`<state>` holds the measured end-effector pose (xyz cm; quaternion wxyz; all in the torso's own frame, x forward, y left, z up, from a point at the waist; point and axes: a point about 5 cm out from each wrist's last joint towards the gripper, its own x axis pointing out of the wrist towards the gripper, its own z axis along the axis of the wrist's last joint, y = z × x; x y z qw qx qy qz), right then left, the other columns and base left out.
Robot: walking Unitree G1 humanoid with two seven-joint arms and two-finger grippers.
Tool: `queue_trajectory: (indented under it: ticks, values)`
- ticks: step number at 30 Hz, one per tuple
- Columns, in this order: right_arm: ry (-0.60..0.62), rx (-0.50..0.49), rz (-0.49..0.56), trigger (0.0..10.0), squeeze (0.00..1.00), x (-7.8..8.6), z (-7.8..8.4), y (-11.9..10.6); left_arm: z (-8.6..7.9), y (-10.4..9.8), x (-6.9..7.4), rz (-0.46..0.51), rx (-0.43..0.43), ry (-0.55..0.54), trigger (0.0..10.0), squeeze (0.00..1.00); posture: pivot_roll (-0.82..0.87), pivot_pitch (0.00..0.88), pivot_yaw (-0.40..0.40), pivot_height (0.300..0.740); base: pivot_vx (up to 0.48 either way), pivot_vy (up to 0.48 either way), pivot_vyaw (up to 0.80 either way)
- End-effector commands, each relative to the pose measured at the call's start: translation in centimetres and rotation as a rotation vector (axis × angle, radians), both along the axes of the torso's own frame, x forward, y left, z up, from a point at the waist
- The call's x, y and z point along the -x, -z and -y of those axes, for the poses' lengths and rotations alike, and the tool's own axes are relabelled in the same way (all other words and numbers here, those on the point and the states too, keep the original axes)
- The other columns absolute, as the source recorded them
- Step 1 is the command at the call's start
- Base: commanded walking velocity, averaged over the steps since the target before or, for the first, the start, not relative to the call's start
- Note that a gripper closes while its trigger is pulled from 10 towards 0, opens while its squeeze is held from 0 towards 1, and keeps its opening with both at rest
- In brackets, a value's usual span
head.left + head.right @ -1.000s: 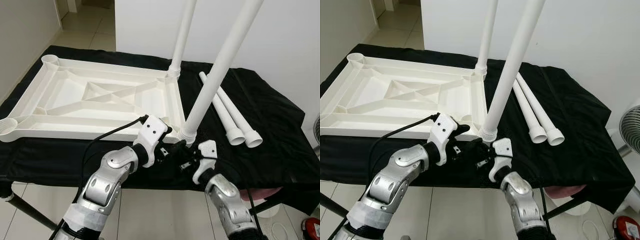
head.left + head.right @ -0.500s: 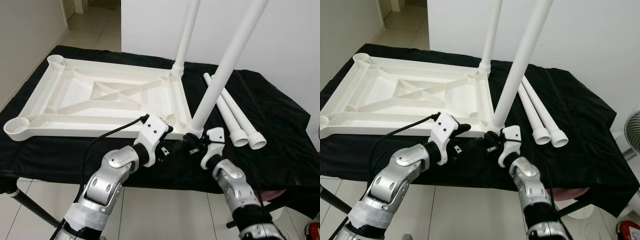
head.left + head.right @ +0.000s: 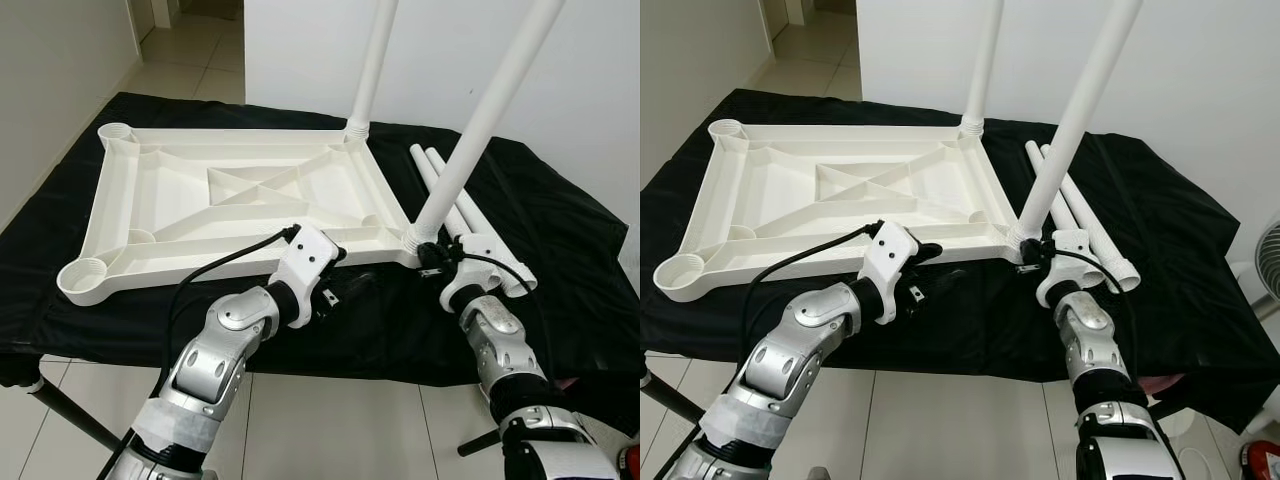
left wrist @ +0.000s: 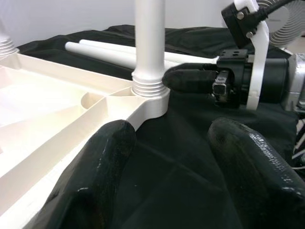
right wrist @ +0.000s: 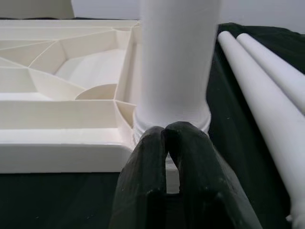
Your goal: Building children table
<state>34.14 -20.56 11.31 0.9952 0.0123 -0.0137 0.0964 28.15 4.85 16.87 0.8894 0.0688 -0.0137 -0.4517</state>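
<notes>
**Upturned children's table, two legs fitted, near leg leaning**

The risk is at the tabletop's (image 3: 240, 205) near right corner. The leg (image 3: 480, 125) standing there tilts away from the tabletop, so it is probably not fully screwed in. A push from the right tool (image 3: 1032, 252), whose fingers are pressed together with nothing between them and whose tips sit against the leg's threaded collar, could lever the leg out or skid the whole tabletop across the slippery black cloth (image 3: 560, 230) on the counter.

The white plastic tabletop lies underside up on that cloth, its ribs and diagonal braces showing. A second leg (image 3: 372, 60) stands straighter at its far right corner. Both left corner sockets (image 3: 78, 275) are empty. Two loose legs (image 3: 1085, 225) lie side by side just right of the tabletop.

The left tool (image 4: 171, 167) hovers open and empty, just in front of the tabletop's near edge, to the left of the leaning leg.
</notes>
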Motion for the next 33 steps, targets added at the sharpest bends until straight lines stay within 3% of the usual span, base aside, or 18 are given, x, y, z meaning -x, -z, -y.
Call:
queue_trajectory:
  ticks: [1,8,12,19,23,33]
  values:
    - [0.040,-0.015,0.028,10.0,0.00,0.1,0.8,-0.4,-0.1,0.0,-0.4,0.017,-0.005,-0.050,10.0,0.00,-0.02,0.000,-0.070,0.740,0.000,0.000,0.00]
    - [-0.005,-0.074,0.094,10.0,0.00,1.4,-1.4,-0.6,-0.7,0.5,-1.6,0.037,-0.045,-0.069,10.0,0.00,-0.02,0.000,-0.070,0.740,0.000,0.000,0.00]
    - [-0.044,-0.106,0.120,10.0,0.00,2.9,-3.6,-0.3,-1.2,1.5,-2.7,0.023,-0.083,-0.028,10.0,0.00,-0.03,0.000,-0.059,0.740,0.000,0.000,0.00]
    - [-0.017,-0.125,0.141,10.0,0.00,3.9,-3.5,-0.5,-1.7,2.1,-3.3,0.004,-0.098,0.038,10.0,0.00,-0.05,0.000,-0.039,0.740,0.000,0.000,0.00]
    - [0.028,-0.156,0.143,10.0,0.00,5.2,-3.4,-0.3,-2.6,2.7,-4.1,0.007,-0.162,0.068,10.0,0.00,-0.07,0.000,-0.019,0.740,0.000,0.000,0.00]
    - [0.074,-0.174,0.143,10.0,0.00,6.2,-3.9,-0.4,-4.1,4.1,-7.0,-0.044,-0.257,-0.053,10.0,0.00,-0.13,0.000,0.026,0.740,0.000,0.000,0.00]
